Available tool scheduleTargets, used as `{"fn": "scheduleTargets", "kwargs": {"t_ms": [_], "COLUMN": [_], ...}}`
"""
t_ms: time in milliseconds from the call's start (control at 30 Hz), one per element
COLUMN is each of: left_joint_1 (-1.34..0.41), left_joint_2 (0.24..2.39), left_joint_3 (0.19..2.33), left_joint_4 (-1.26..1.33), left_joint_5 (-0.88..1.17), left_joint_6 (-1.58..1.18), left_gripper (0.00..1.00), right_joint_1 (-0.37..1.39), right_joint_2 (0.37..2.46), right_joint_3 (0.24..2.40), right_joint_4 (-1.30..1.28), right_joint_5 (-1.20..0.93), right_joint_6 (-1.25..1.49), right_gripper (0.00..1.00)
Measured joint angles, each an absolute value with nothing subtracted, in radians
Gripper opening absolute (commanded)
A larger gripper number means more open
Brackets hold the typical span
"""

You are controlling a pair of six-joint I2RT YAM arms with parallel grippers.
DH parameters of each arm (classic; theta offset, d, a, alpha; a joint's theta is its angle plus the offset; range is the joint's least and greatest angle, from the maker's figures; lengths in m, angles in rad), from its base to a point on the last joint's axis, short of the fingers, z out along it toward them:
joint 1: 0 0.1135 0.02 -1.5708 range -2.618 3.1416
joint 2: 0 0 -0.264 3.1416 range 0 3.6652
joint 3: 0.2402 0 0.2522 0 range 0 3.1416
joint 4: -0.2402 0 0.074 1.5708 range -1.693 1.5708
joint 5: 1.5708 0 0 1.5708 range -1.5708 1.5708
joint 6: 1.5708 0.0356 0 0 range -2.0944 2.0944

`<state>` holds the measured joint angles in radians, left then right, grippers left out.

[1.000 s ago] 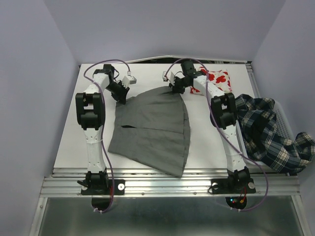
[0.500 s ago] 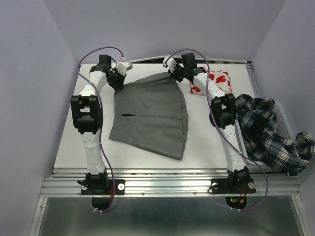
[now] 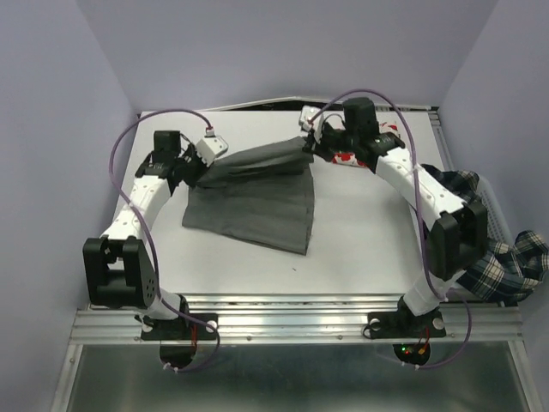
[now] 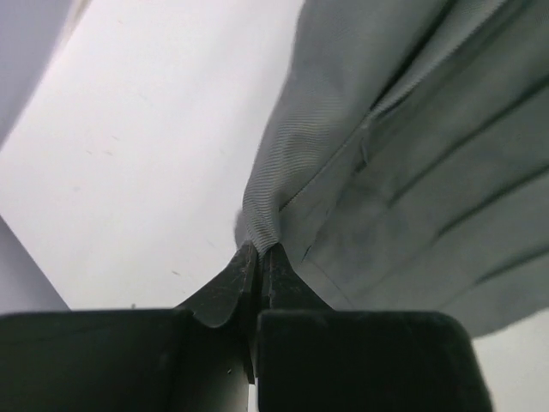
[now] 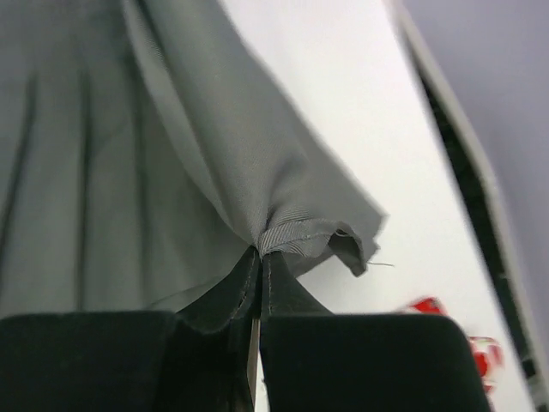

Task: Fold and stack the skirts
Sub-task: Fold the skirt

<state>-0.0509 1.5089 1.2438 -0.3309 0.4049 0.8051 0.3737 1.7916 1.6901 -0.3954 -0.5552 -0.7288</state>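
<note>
The plain grey pleated cloth skirt [image 3: 257, 196] sits in the upper middle of the top view. Its far edge is lifted and pulled into a band running left to right, slightly higher at the right end. The rest slopes down to a hem lying on the white tabletop [image 3: 360, 249] towards lower centre.

The left wrist view shows what the top view cannot. The left gripper [image 4: 257, 257] has its black fingers pressed together on a narrow pinch of the grey skirt's [image 4: 386, 154] edge, and pleats fan away to the upper right. The right wrist view shows the right gripper [image 5: 257, 262] clamped the same way on a curled corner of the waistband [image 5: 300, 232]. Bits of the white skirt with red blotchy print [image 5: 429, 305] show at lower right.

In the top view the left gripper [image 3: 199, 170] reaches in from a low elbow at lower left. The right gripper [image 3: 309, 146] reaches from an elbow at the right edge, across the red-print skirt [image 3: 347, 158]. The dark plaid skirt [image 3: 506, 262] is heaped at far right.
</note>
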Motion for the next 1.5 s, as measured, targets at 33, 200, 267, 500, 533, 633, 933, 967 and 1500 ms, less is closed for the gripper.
{"fn": "scheduleTargets", "kwargs": {"t_ms": [33, 200, 267, 500, 533, 633, 933, 967, 1500], "left_joint_1": [-0.052, -0.053, -0.054, -0.066, -0.066, -0.066, -0.057, -0.057, -0.019], "left_joint_2": [1.475, 1.390, 1.379, 1.382, 1.386, 1.390, 1.481, 1.507, 1.272], "left_joint_3": [1.172, 0.869, 0.768, 0.641, 0.641, 0.642, 0.803, 0.829, 0.986], "left_joint_4": [-0.317, -0.246, -0.217, -0.119, -0.102, -0.080, -0.129, -0.131, -0.335], "left_joint_5": [0.398, 0.339, 0.321, 0.282, 0.278, 0.263, 0.241, 0.239, 0.269], "left_joint_6": [0.828, 0.925, 0.963, 1.024, 1.024, 1.022, 0.933, 0.916, 0.909], "left_gripper": [0.00, 0.00, 0.00, 0.00, 0.00, 0.00, 0.00, 0.00, 0.00], "right_joint_1": [0.389, 0.508, 0.552, 0.621, 0.620, 0.620, 0.560, 0.548, 0.532], "right_joint_2": [1.741, 1.617, 1.623, 1.668, 1.671, 1.676, 1.793, 1.818, 1.680], "right_joint_3": [1.609, 1.216, 1.101, 0.948, 0.953, 0.988, 1.201, 1.229, 1.428], "right_joint_4": [-0.386, -0.381, -0.364, -0.271, -0.264, -0.258, -0.260, -0.263, -0.444], "right_joint_5": [-0.562, -0.567, -0.558, -0.529, -0.522, -0.503, -0.387, -0.382, -0.481], "right_joint_6": [-0.728, -0.698, -0.673, -0.588, -0.582, -0.554, -0.518, -0.519, -0.477], "right_gripper": [0.01, 0.01, 0.01, 0.01, 0.01, 0.01, 0.01, 0.01, 0.01]}}
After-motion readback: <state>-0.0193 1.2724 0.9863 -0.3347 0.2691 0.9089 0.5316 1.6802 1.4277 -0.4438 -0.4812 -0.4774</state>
